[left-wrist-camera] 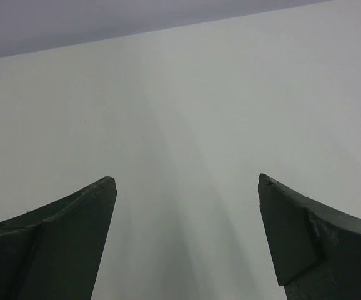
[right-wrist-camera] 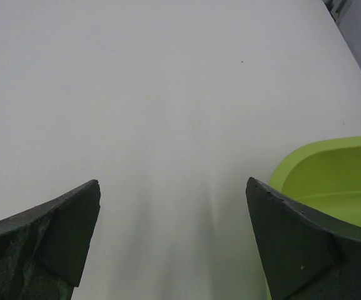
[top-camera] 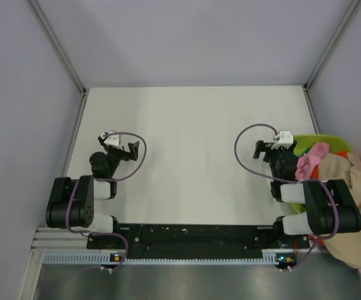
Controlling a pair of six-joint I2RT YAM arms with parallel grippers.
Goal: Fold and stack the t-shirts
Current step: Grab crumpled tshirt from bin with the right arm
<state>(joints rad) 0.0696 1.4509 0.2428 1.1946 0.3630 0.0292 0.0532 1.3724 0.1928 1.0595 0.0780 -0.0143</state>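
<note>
Left end effector [left-wrist-camera: 185, 180] spread wide over bench [top-camera: 187, 125], right end effector [right-wrist-camera: 173, 184] spread beside lime-green basket [right-wrist-camera: 330, 165], t-shirts [top-camera: 343, 175] heaped on it

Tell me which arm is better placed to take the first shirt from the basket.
Right, probably. The right gripper, open, sits beside the green basket holding the shirts; the left gripper, also open, is far across the table.
</note>
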